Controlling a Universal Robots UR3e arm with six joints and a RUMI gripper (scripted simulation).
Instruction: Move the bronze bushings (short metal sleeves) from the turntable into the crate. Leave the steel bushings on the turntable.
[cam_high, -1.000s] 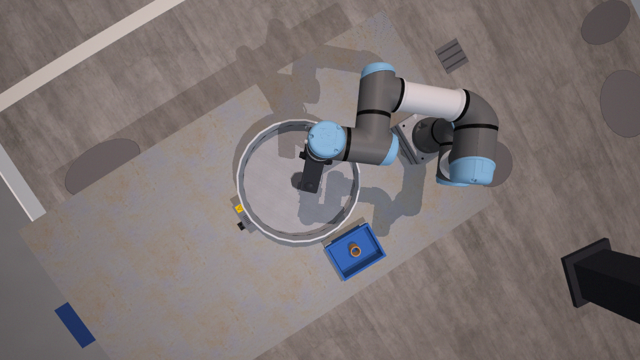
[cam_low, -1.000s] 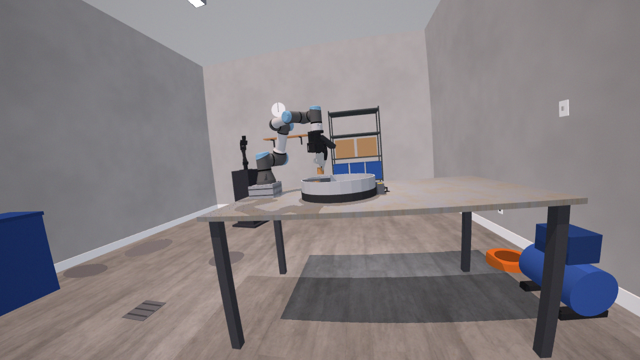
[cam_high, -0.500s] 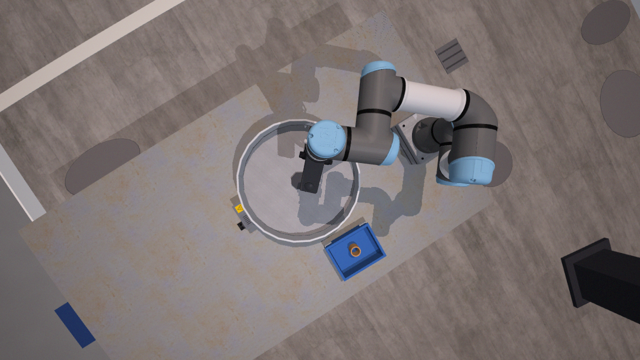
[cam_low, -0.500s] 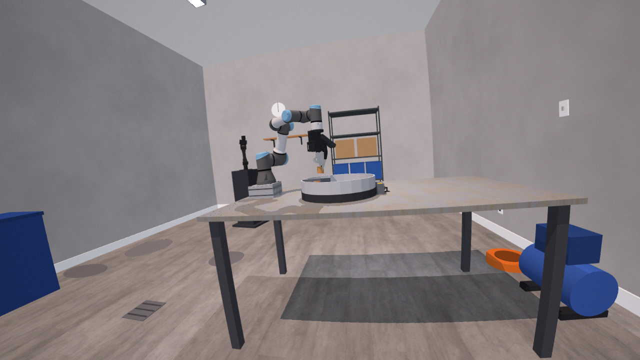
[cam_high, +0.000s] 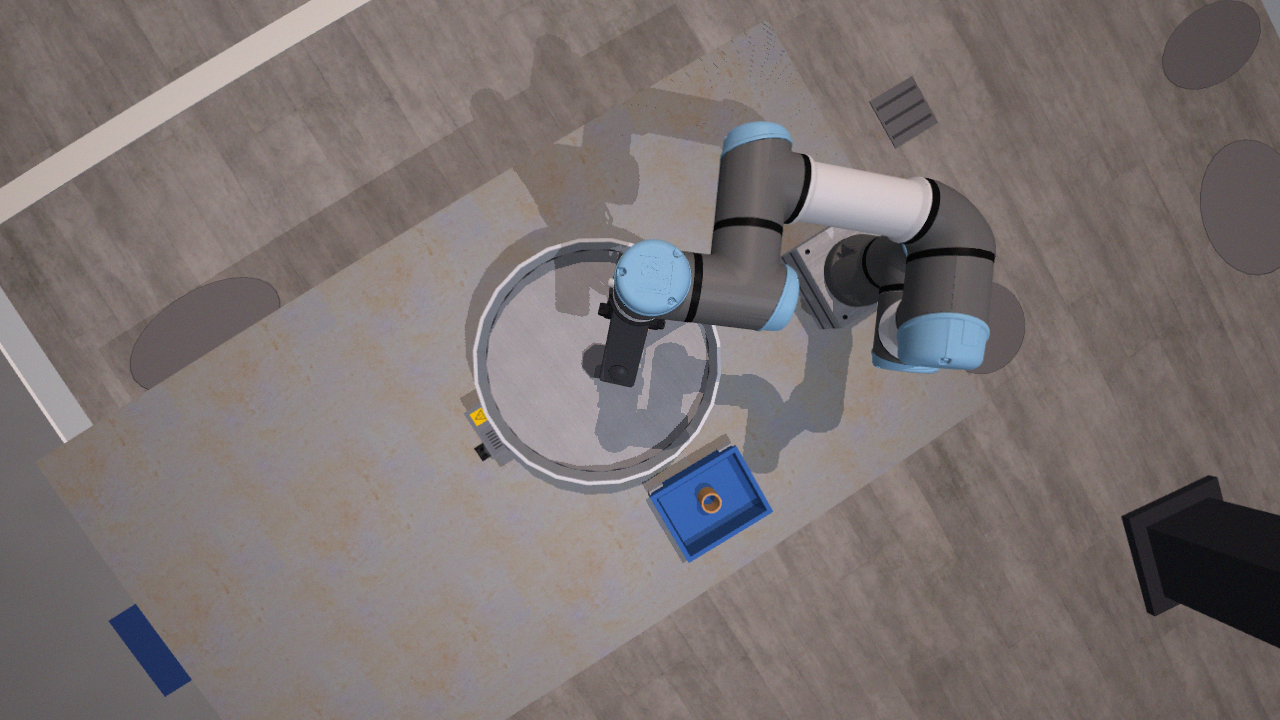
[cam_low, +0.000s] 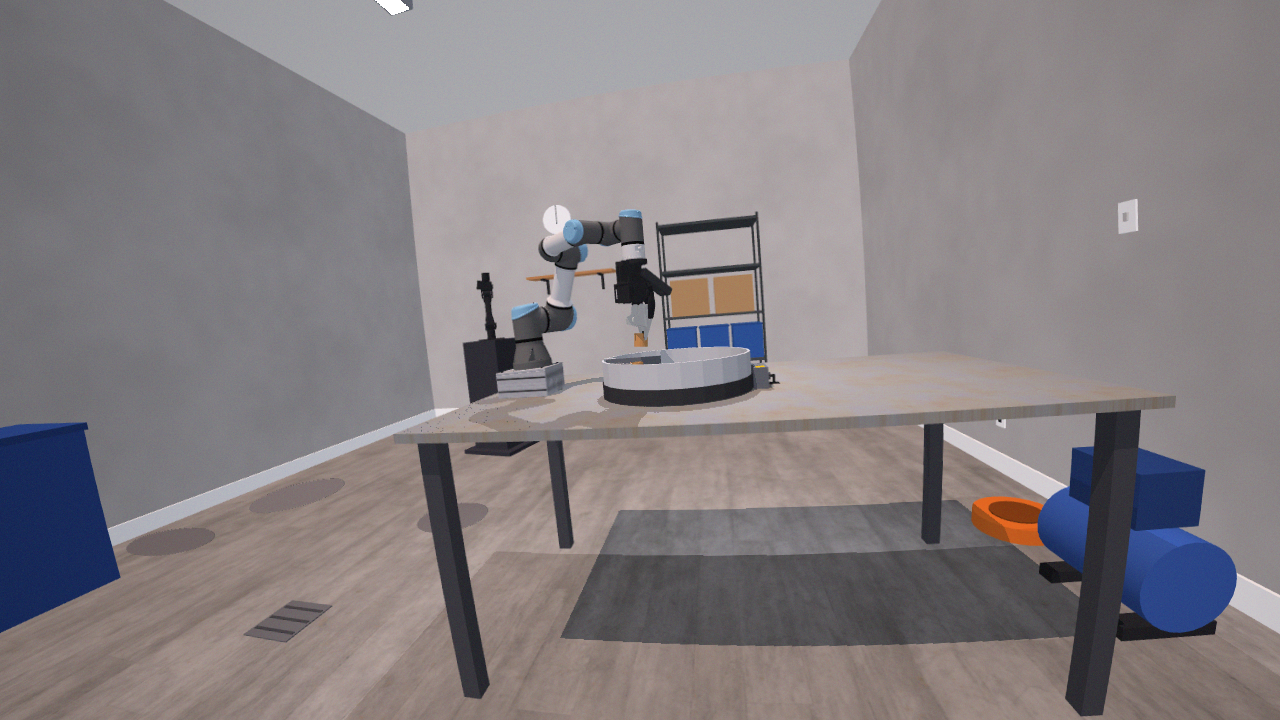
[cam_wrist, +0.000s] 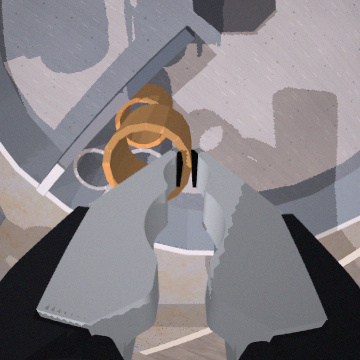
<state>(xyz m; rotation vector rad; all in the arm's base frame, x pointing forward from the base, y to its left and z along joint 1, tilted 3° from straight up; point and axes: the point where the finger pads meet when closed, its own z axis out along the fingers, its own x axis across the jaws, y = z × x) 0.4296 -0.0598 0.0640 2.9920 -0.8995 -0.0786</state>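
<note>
My gripper (cam_wrist: 187, 152) is shut on the wall of a bronze bushing (cam_wrist: 145, 150) and holds it above the turntable (cam_high: 595, 362). From the side view the bushing (cam_low: 640, 339) hangs clear above the turntable rim (cam_low: 675, 373). In the wrist view a second bronze bushing (cam_wrist: 142, 112) lies on the turntable below, next to a divider bar (cam_wrist: 125, 95). A steel bushing (cam_wrist: 90, 167) stands on the turntable to the left. The blue crate (cam_high: 709, 502) stands just outside the turntable and holds one bronze bushing (cam_high: 713, 503).
A small control box with a yellow warning label (cam_high: 487, 434) sits against the turntable's edge. The arm's base plate (cam_high: 827, 286) stands on the table on the other side of the turntable. A shelf rack (cam_low: 711, 286) stands behind the table.
</note>
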